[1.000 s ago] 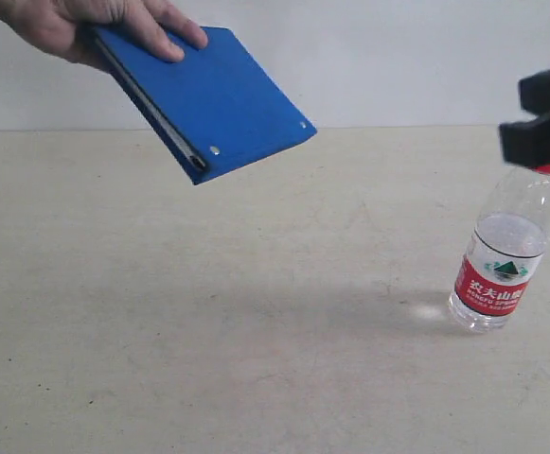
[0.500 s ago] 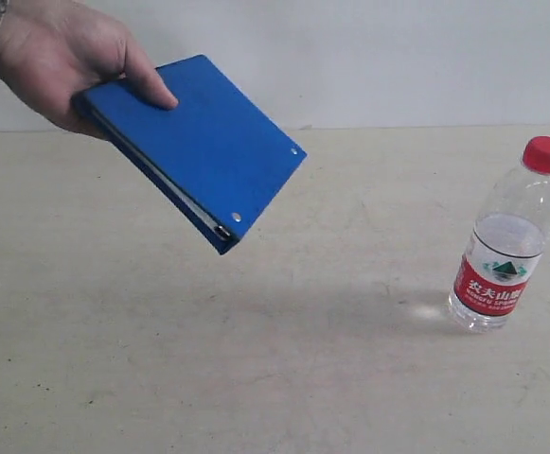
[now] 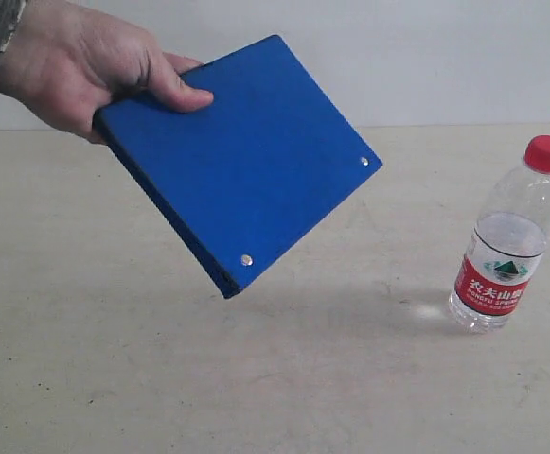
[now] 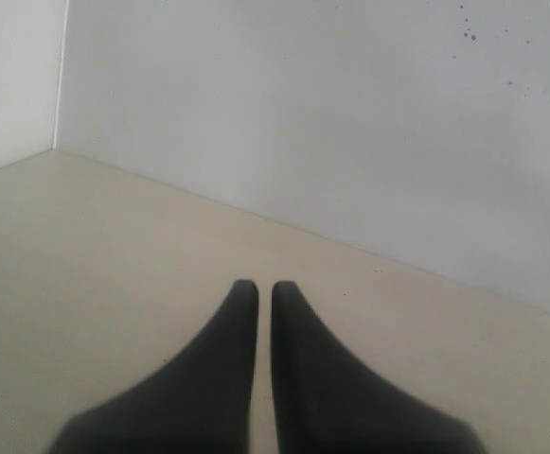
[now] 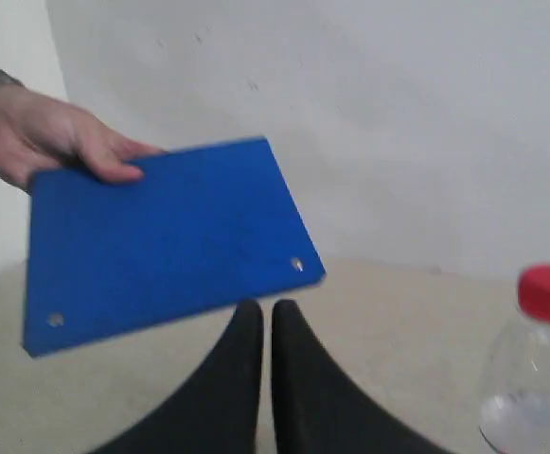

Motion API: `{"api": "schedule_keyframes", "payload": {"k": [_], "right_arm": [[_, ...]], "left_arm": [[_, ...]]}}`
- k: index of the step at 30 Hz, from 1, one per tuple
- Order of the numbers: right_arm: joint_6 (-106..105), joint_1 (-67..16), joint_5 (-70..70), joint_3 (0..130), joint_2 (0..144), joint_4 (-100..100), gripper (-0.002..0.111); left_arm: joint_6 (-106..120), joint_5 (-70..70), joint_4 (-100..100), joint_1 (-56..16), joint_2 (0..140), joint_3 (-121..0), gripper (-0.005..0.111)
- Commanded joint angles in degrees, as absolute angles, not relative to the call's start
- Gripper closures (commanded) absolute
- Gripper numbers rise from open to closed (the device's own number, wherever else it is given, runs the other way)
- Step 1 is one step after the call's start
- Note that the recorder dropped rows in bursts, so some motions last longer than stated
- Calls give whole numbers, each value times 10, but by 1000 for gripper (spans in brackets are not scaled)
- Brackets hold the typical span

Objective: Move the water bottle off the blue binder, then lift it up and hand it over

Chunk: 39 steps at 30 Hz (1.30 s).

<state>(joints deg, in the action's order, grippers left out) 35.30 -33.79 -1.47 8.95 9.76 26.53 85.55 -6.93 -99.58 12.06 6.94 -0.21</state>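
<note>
Now standing upright on the pale desk (image 3: 114, 378) at the right of the exterior view, the water bottle (image 3: 506, 251) is clear of the blue binder (image 3: 246, 161), which a person's hand (image 3: 76, 71) holds tilted in the air, thumb on the cover and its low corner well above the desk. Neither robot arm shows in the exterior view. The right gripper (image 5: 266, 307) has its fingers pressed together with only a thin slit between them and nothing pinched; in its wrist view the binder hangs beyond the fingertips without touching them, and the red-capped bottle stands off to one side, apart from the gripper. The left gripper (image 4: 264, 288) is likewise closed and empty, pointing over bare desk toward a white wall, with neither the bottle nor the binder in its view. A second ago a black gripper sat at the bottle's red cap at the right edge of the exterior view; it had gone half a second later and the cap stands bare. The bottle has kept its spot on the desk. The binder has since swung lower and toward the middle, its flat cover with two silver rivets now turned more toward the camera, its ringed edge no longer showing.
</note>
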Motion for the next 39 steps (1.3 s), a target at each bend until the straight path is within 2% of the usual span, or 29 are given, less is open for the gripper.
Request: {"api": "schedule_keyframes", "payload": {"k": [1,7,9,11,12,14,15,17,20,23,25,30,32,36,39], "right_arm": [[364,-336,-131,87,100,260,107],[364,-336,-162,87,98,260,107],[359,-275,-138,87,45,239,107],[359,-172,-32,87,0,114,107],[353,-102,72,87,0,88,107],[328,-49,164,87,0,147,107],[288,-48,189,87,0,174,107],[240,-48,166,87,0,253,107],[239,-48,19,87,0,459,107],[239,-48,-97,87,0,438,107],[239,-47,-147,87,0,371,107],[239,-45,-259,87,0,-25,107],[240,-45,-342,84,0,-64,107],[237,-45,-304,10,0,-48,107],[179,-45,-145,0,0,-9,107]], "left_arm": [[851,-74,-999,117,68,0,102],[851,-74,-999,117,68,0,102],[851,-75,-999,117,68,0,102],[851,-77,-999,117,68,0,102],[851,-78,-999,117,67,0,102],[851,-79,-999,117,64,0,102],[851,-79,-999,117,64,0,102],[851,-79,-999,117,64,0,102],[851,-79,-999,117,64,0,102],[851,-79,-999,117,64,0,102],[851,-79,-999,117,64,0,102],[851,-79,-999,117,64,0,102],[851,-79,-999,117,64,0,102],[851,-79,-999,117,64,0,102],[851,-78,-999,117,64,0,102]]}}
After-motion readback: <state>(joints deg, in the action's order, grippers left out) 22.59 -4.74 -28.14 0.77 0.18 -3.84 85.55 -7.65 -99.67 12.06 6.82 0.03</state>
